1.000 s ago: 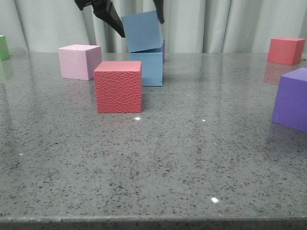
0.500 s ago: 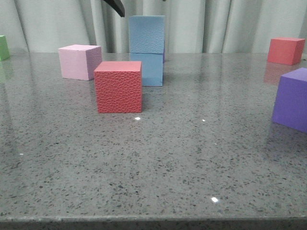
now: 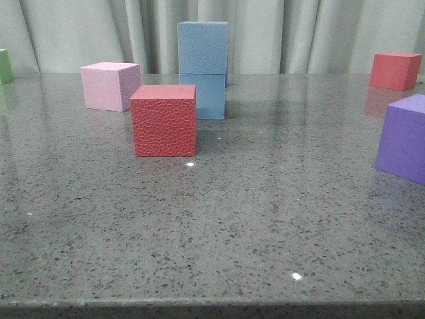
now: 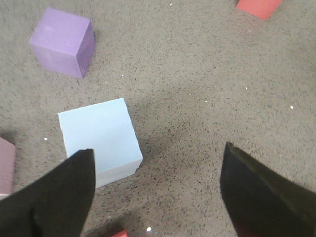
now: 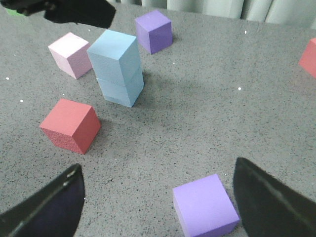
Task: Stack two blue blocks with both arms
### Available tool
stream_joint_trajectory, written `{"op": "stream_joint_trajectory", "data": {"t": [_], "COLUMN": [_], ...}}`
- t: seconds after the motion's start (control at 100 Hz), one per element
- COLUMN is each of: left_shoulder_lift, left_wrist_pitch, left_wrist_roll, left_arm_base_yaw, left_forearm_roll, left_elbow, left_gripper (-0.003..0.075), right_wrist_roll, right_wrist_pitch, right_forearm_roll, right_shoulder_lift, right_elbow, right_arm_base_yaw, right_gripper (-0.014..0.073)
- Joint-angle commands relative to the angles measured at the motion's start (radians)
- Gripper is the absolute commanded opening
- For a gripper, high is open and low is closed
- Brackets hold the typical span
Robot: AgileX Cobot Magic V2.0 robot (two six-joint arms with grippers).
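The two blue blocks are stacked: the upper blue block [image 3: 202,46] rests squarely on the lower blue block [image 3: 211,96], behind a red cube [image 3: 164,119]. The right wrist view shows the stack too, upper block [image 5: 114,53] on lower block [image 5: 122,90]. My left gripper [image 4: 158,182] is open and empty, high above the table, with the stack's top face [image 4: 98,136] beside one finger [image 4: 54,202]. My right gripper [image 5: 158,197] is open and empty, well above the table and apart from the stack. Neither gripper shows in the front view.
A pink cube [image 3: 109,85] sits left of the stack. A purple cube [image 3: 404,136] stands at the right, below my right gripper [image 5: 205,205]. Another purple cube [image 5: 154,30] lies behind the stack. A red cube [image 3: 396,70] is far right, a green one [image 3: 5,65] far left.
The left gripper let go of the upper blue block and rose out of the front view. The block, tilted a second ago, now sits flat on the lower one.
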Motion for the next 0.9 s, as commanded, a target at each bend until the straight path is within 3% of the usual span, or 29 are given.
{"op": "stream_joint_trajectory", "data": {"t": [0.0,0.22,0.45,0.55,0.75,0.89], "left_shoulder_lift": [-0.093,-0.198,-0.369,-0.445,-0.634,-0.760], "left_wrist_pitch": [-0.016,0.011,-0.027,-0.047,-0.231,-0.313], "left_wrist_roll": [0.029,0.059,0.083,0.083,0.075,0.072], "left_arm_base_yaw": [-0.037,-0.085,-0.120,-0.122,-0.122,-0.122], "left_forearm_roll": [0.050,0.082,0.125,0.135,0.140,0.140], "left_elbow": [-0.030,0.015,0.153,0.244,0.504,0.687], "left_gripper": [0.0458,0.0332,0.0076,-0.0015,-0.0018,-0.0019], "right_wrist_roll": [-0.014,-0.013,-0.013,-0.013,-0.012,-0.012], "right_wrist_pitch": [-0.091,-0.123,-0.197,-0.209,-0.211,-0.213], "right_forearm_roll": [-0.031,-0.034,-0.043,-0.043,-0.043,-0.044], "right_shoulder_lift": [-0.050,-0.127,-0.219,-0.265,-0.349,-0.395], "right_elbow": [0.010,0.099,0.184,0.218,0.265,0.283], "right_arm_base_yaw": [-0.001,-0.001,-0.001,-0.001,-0.001,-0.001], "right_gripper": [0.0610,0.0610,0.0573,0.0434,0.0018,-0.0119]}}
